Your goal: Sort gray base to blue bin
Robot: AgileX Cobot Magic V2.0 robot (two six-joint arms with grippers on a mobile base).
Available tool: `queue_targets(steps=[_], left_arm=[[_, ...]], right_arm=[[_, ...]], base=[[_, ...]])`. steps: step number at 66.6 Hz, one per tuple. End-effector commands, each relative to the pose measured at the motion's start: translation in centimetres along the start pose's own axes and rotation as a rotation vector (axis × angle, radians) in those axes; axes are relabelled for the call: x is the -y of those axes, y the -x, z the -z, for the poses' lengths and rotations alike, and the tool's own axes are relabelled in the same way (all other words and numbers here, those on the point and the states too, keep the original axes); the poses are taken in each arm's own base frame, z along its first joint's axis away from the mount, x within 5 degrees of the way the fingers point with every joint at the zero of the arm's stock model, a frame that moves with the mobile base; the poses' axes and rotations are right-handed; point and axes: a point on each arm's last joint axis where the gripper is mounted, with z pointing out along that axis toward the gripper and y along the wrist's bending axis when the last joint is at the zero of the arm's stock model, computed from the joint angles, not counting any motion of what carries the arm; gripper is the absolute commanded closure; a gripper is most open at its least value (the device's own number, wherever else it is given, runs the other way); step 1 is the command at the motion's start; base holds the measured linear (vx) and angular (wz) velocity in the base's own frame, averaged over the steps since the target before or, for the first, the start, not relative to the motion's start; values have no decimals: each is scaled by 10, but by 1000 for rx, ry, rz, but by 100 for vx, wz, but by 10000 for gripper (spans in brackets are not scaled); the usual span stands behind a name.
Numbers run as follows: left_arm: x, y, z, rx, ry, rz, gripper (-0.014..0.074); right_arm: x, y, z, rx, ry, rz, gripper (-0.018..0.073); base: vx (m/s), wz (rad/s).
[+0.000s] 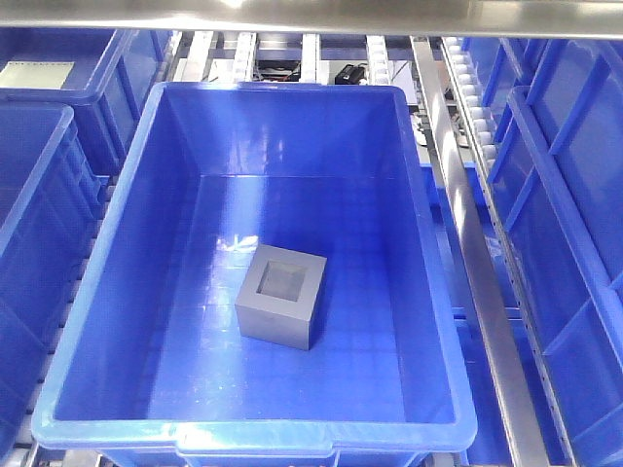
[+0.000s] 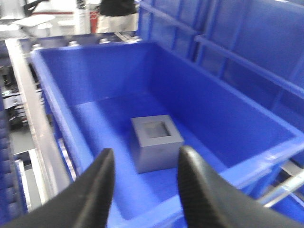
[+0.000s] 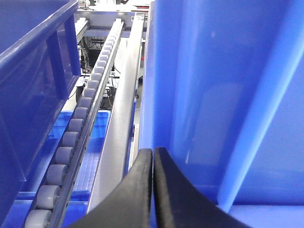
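Note:
The gray base (image 1: 281,297) rests on the floor of the blue bin (image 1: 131,253), its square recess facing up. Neither arm shows in the front view. In the left wrist view the gray base (image 2: 156,142) lies below and beyond my left gripper (image 2: 145,159), which hangs open above the blue bin's near rim (image 2: 161,209) with nothing between its fingers. My right gripper (image 3: 153,154) is shut and empty, held beside the outer wall of a blue crate (image 3: 223,95), away from the base.
Other blue crates (image 1: 39,195) flank the bin on the left and right (image 1: 565,224). A metal rail (image 1: 467,243) and a roller track (image 3: 76,137) run alongside the bin. A steel bar (image 1: 311,15) crosses the top of the front view.

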Motion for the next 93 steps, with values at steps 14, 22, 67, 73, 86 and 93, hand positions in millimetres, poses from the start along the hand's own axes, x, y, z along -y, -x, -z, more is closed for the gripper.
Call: queue_targets(steps=[14, 22, 67, 73, 86, 93], left_arm=[[5, 14, 2, 104, -56, 17, 606], [6, 14, 2, 97, -64, 30, 605], [-6, -3, -18, 191, 140, -8, 605], [-13, -15, -25, 199, 257, -4, 605], [-29, -48, -37, 184, 446, 16, 605], [-33, -68, -40, 185, 494, -13, 605]], right_arm=[[0, 6, 0, 81, -8, 20, 564], [0, 6, 0, 81, -8, 20, 564], [0, 6, 0, 82, -8, 20, 564], [0, 6, 0, 81, -8, 20, 564], [0, 6, 0, 81, -8, 20, 564], [0, 6, 0, 81, -8, 20, 564]], base=[[0, 0], [0, 0], [0, 0], [0, 0], [0, 0], [0, 0]])
